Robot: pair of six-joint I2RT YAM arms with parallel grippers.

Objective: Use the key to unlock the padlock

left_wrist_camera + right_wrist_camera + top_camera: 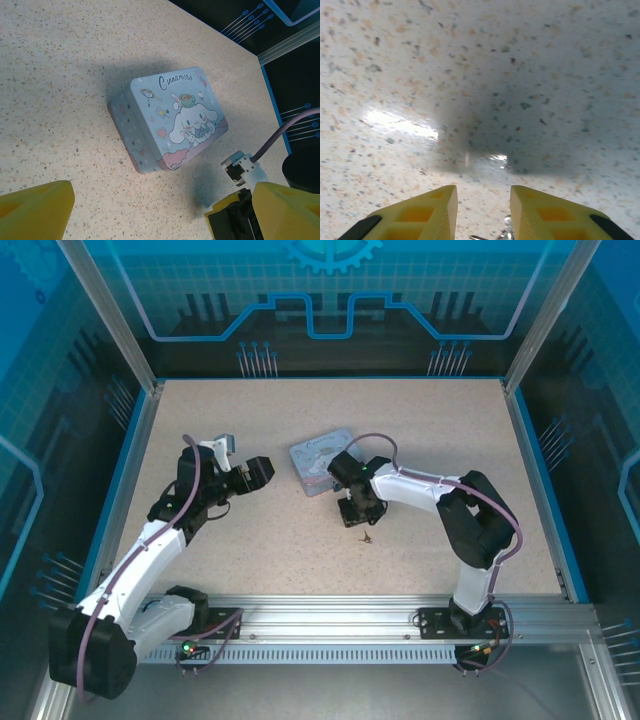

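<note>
- Padlock (pixel 368 537) shows from above as a tiny dark, brassy speck on the speckled beige table (pixel 250 550), right of centre, on the near side of the right gripper (pixel 355 515).
- Far left: left gripper (pixel 258 471), jaws spread wide with nothing between them. Its wrist view puts blocky yellow fingers (pixel 35 210) at the bottom corners.
- Centre: tin (pixel 318 465), a faintly patterned grey-blue slab from above. The left wrist view adds rounded corners, a white cartoon dog and curly lettering.
- Right: right gripper points down just beside the tin. Its wrist view shows hollowed yellow fingers (pixel 425 215) narrowly apart over the glossy surface, with a silvery glint (pixel 507 227) between them. Nothing is gripped.
</note>
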